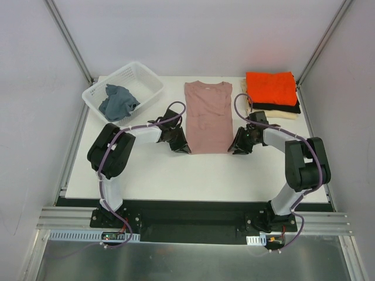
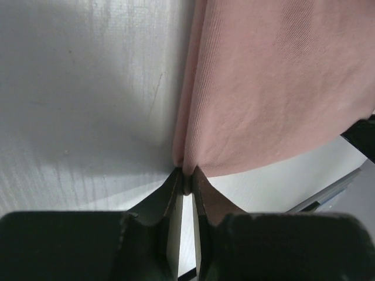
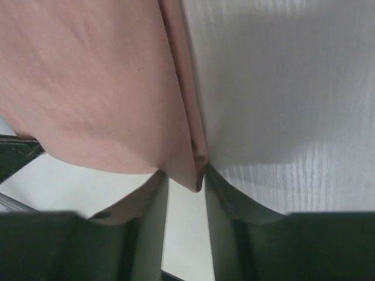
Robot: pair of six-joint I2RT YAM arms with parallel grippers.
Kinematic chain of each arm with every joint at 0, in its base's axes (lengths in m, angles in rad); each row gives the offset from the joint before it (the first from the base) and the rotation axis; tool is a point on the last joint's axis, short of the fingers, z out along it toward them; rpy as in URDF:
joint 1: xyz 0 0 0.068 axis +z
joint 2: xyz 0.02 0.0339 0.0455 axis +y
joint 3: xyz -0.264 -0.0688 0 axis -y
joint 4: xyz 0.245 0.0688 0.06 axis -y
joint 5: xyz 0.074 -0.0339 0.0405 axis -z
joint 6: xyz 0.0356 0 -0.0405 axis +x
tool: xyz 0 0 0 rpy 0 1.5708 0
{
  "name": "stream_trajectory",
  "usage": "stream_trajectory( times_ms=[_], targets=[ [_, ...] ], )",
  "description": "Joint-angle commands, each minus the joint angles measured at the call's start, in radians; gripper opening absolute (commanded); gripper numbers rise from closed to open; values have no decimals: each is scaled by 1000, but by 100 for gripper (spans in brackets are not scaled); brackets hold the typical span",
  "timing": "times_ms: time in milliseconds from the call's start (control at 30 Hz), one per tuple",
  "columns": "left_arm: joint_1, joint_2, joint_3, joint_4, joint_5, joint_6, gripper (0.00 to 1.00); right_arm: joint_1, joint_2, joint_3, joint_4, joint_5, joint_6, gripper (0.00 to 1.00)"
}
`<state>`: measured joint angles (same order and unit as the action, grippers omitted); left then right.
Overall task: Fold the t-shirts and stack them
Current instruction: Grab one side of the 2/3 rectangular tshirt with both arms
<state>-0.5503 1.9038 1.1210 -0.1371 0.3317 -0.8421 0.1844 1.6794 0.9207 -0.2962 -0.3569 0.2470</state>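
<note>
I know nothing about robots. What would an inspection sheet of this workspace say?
surface: white table, no spills seen.
job's things: pink t-shirt flat mid-table; orange, black and cream t-shirts stacked far right.
clutter: white basket far left, grey-blue cloth crumpled inside.
jaws: left jaws shut on pink t-shirt's near corner; right jaws around its other near corner, grip unclear.
cables: purple cables looping along both arms.
surroundings: grey walls, metal frame posts.
</note>
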Motion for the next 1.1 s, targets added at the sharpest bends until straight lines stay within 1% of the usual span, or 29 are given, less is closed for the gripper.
stream_trajectory(
  times_ms=[0,33,100,133,167,200,333,367,400,467,500,533,567,600,667,700,733,767,800,833,867,900,933,1000,1033,1067],
  targets=[
    [-5,43,19,-33,-43,23,3,-8,48,41,51,6,6,26],
    [-5,46,28,-33,-43,24,0,-8,63,49,54,4,5,21],
    [-4,46,33,-33,-49,32,0,-8,77,56,54,-19,6,10],
    [-5,40,33,-33,-51,34,0,-7,80,53,54,-40,9,8],
    [-5,32,30,-33,-43,38,0,-7,69,47,57,-63,9,1],
    [-7,22,22,-32,-39,40,0,-7,59,35,61,-95,9,1],
    [-42,-93,-94,-33,-97,38,0,0,-59,-60,33,-106,0,1],
    [-51,-112,-113,-33,-94,38,0,6,-85,-116,2,-105,1,1],
    [-68,-149,-133,-33,-64,38,0,10,-145,-149,-10,-112,-3,1],
    [-95,-195,-206,-35,-51,32,0,35,-199,-215,-47,-125,-5,1],
    [-108,-251,-240,-39,-51,25,0,49,-252,-271,-64,-134,-5,1],
    [-135,-285,-312,-42,-54,2,0,67,-277,-302,-101,-140,-6,1],
    [-149,-320,-351,-45,-56,-15,0,110,-308,-328,-119,-149,6,1],
    [-163,-392,-419,-51,-46,-31,0,134,-361,-374,-138,-154,18,1],
    [-209,-469,-470,-93,-33,-86,0,214,-429,-414,-197,-163,73,1],
    [-227,-550,-507,-110,-22,-101,0,237,-501,-446,-230,-163,98,1],
    [-278,-596,-520,-139,-22,-130,0,263,-539,-462,-277,-171,124,1],
    [-302,-642,-530,-151,-20,-140,0,308,-578,-474,-300,-188,141,1],
    [-327,-732,-544,-169,-26,-162,0,320,-628,-477,-329,-194,164,1],
    [-354,-776,-546,-195,-52,-175,0,329,-706,-470,-393,-211,164,1],
    [-378,-816,-547,-252,-49,-183,0,332,-748,-456,-432,-243,158,1],
    [-382,-884,-546,-274,-43,-190,0,333,-780,-441,-469,-255,152,1],
    [-382,-914,-546,-294,-36,-212,0,334,-834,-397,-527,-269,144,1],
    [-384,-977,-524,-317,-29,-218,0,333,-853,-340,-576,-307,132,1],
    [-382,-988,-506,-320,-28,-206,0,333,-851,-277,-625,-315,100,1],
    [-382,-996,-480,-323,-33,-189,0,334,-833,-232,-656,-295,78,1]
  ],
)
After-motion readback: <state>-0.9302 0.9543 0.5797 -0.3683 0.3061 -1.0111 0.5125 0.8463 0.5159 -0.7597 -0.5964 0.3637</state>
